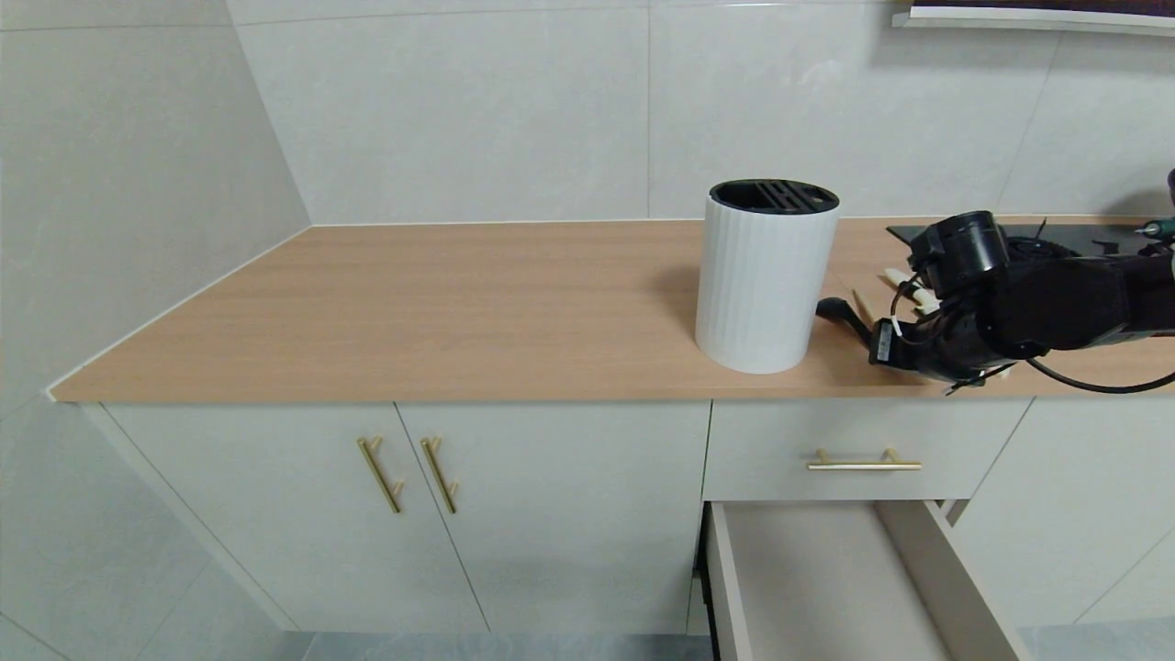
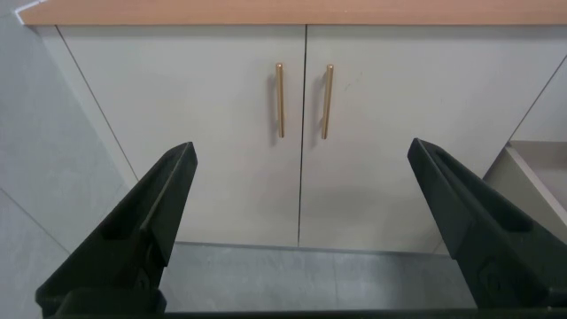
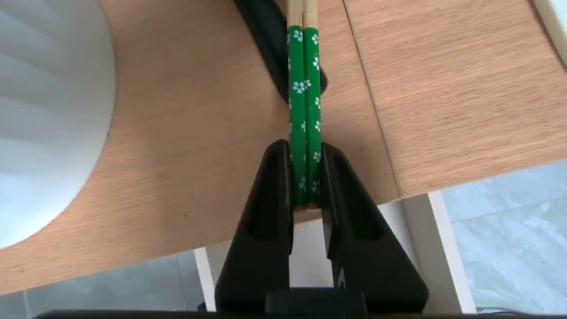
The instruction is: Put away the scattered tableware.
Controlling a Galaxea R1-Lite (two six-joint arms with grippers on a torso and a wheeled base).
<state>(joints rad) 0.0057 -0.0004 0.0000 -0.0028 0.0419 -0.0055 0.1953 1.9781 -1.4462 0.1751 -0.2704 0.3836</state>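
Pale cupboard fronts run under a light wooden counter [image 1: 459,303]. Nearest of all, a shallow beige drawer [image 1: 826,578] stands pulled out. At that low level the left pincer [image 2: 301,152] hangs with its black fingers [image 2: 142,230] spread wide, holding nothing. It faces two cupboard doors with upright brass handles [image 2: 304,99].

At the counter's front edge the right pincer [image 3: 306,164] is closed narrowly on a pair of green chopsticks with white flower prints [image 3: 304,97], gripping them by their very ends. They run away from it side by side and cross a black handle [image 3: 266,35] that lies on the counter. I cannot tell whether they are off the surface. Just beside them stands a tall white ribbed holder with a black slotted top [image 1: 766,275]. Farther off, near a black hob [image 1: 1056,240], lie some cream pieces too small to name.

The grip is so near the ends that most of the length is unsupported. On a lift or tilt the sticks may pivot, splay apart, or one may slip free. This close to the edge, a loose stick would likely drop into the drawer or onto the floor. Dragging them instead of lifting cleanly would probably push the black handle along. The holder is near enough that a careless swing could knock it. Its slots look narrow, so tips arriving askew might catch on the top.
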